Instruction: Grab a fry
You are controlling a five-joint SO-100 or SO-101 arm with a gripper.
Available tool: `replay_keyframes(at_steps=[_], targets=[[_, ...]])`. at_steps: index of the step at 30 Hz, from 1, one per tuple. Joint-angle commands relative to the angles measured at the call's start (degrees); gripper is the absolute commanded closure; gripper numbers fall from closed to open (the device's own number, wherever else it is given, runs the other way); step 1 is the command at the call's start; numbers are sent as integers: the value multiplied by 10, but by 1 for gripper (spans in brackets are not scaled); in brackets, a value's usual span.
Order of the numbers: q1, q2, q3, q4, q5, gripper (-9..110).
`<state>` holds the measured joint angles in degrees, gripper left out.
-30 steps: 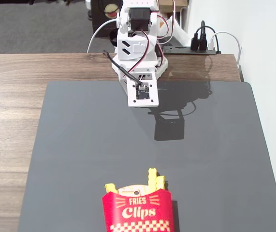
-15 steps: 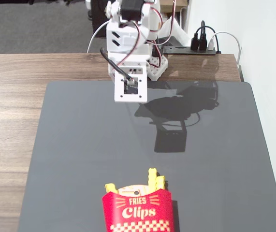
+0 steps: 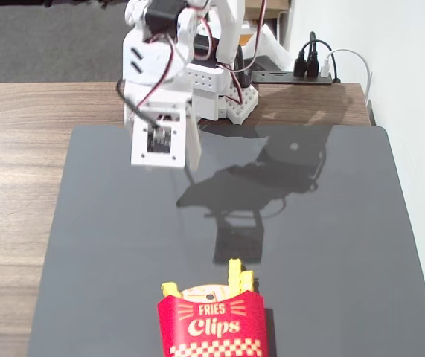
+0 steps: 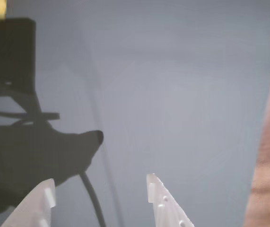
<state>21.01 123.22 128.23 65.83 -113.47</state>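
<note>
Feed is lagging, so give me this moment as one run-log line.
gripper: open, empty, above mat | fry: lying flat in red carton, untouched | gap: gripper far from carton | phase: approach pending

White printed arm (image 3: 190,67), red-black cables

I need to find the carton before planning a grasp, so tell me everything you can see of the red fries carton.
In the fixed view the red carton lies flat on its back at the near edge of the dark mat, its bottom cut off by the frame. It looks like glossy card or plastic, printed "FRIES Clips" in white above a checkered band. Yellow crinkle-cut fries stick out of its top. Nothing else touches it; the gripper hangs far off.
</note>
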Motion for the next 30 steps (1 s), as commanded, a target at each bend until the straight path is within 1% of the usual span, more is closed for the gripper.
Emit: replay_keyframes(at_steps=[1, 6, 13, 19, 30], targets=[[5, -65, -63, -42, 2, 76], [-2, -185, -163, -80, 18, 76], [-41, -320, -277, -127, 59, 76], [-68, -418, -377, -127, 78, 76], [-100, -534, -494, -127, 90, 76]])
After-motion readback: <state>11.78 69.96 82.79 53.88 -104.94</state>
